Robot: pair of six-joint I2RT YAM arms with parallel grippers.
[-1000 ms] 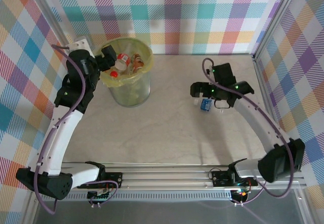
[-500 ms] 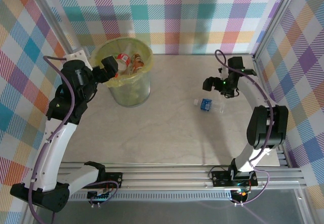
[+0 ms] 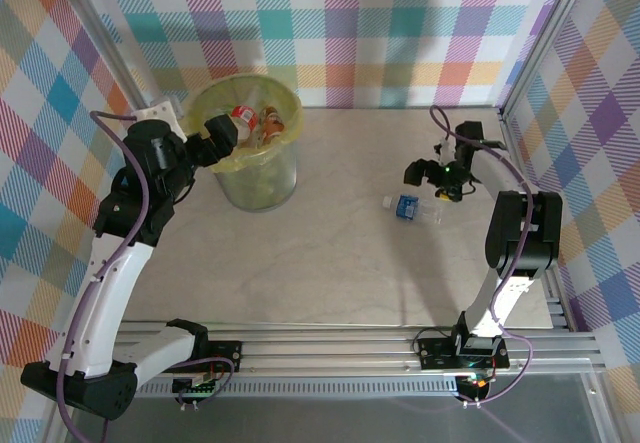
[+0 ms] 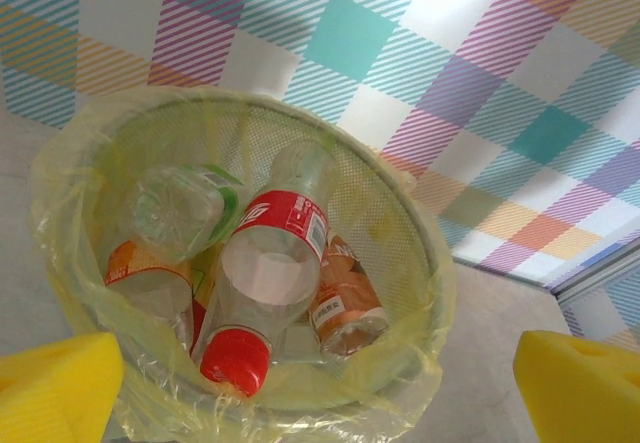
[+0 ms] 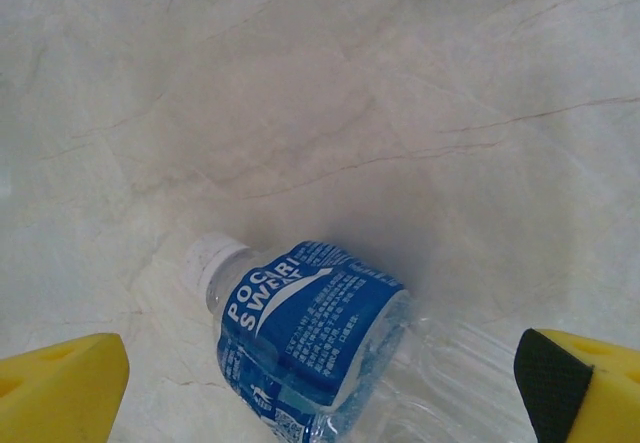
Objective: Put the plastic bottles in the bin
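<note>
The plastic bottles lay in two places: several in the bin, one out on the table.

The left claw hung released at the left rim of the bin, its yellow pads spread wide with nothing between them. Just beyond them, inside the yellow-green liner, a red-labelled bottle with a red cap lay on top. A green-labelled bottle lay to its left, an orange-labelled bottle lower left, and a brown-labelled bottle against its right side. Behind the bin rose the checked wall.

The right claw was likewise released, its pads wide apart and gripping nothing. Below it, between the pads in the wrist view and touched by neither, a blue-labelled bottle lay on its side on the pale marbled table, its white cap pointing away from the clear, crumpled body. In the top view that bottle lay just beside the right claw, well apart from the bin.
</note>
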